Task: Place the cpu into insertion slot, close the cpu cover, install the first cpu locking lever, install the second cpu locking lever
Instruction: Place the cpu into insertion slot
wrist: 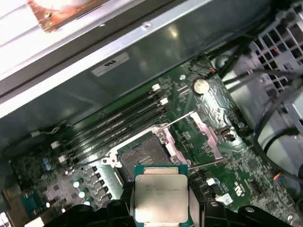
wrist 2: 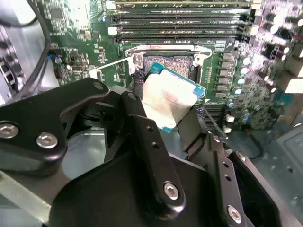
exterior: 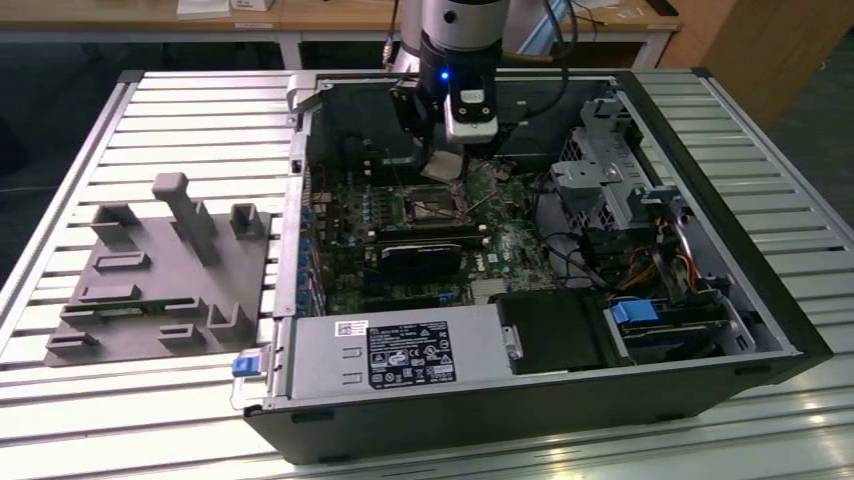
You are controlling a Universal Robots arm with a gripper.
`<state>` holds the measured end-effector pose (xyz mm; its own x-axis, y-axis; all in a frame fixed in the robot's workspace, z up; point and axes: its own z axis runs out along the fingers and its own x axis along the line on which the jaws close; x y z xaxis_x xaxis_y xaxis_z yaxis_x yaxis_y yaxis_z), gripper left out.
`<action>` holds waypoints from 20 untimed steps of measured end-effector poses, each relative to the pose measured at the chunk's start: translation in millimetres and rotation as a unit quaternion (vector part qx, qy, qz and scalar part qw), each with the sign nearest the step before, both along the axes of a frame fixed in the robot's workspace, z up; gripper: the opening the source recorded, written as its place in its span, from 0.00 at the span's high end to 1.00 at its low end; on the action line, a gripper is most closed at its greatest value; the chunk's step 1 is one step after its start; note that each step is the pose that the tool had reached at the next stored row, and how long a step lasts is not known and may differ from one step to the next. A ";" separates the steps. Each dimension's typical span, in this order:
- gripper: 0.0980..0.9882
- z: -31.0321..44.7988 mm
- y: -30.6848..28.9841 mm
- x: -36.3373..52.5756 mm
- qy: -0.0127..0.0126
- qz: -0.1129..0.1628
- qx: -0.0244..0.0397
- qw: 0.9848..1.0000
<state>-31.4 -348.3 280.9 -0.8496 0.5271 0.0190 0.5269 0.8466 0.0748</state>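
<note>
Exterior view, left to right: grey fixture (exterior: 154, 270) on slatted counter (exterior: 200, 110), then open case (exterior: 534, 400) with the gripper (exterior: 447, 160) lowered inside over the green board. Second wrist view: fingers (wrist 2: 142, 118) clamped on opposite edges of the cpu (wrist 2: 168, 101), held just above the slot (wrist: 142, 151), not seated. First wrist view: cover (wrist: 208, 137) swung open beside the slot.
</note>
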 end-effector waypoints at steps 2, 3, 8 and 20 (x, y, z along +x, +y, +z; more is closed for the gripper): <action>0.51 -0.5 0.0 0.0 0.000 -0.019 0.000 1.000; 0.51 -0.8 0.0 0.0 0.000 -0.028 0.000 1.000; 0.51 -2.0 0.0 0.0 0.000 -0.073 0.000 0.997; 0.51 -5.0 0.0 0.0 0.000 -0.181 0.000 0.983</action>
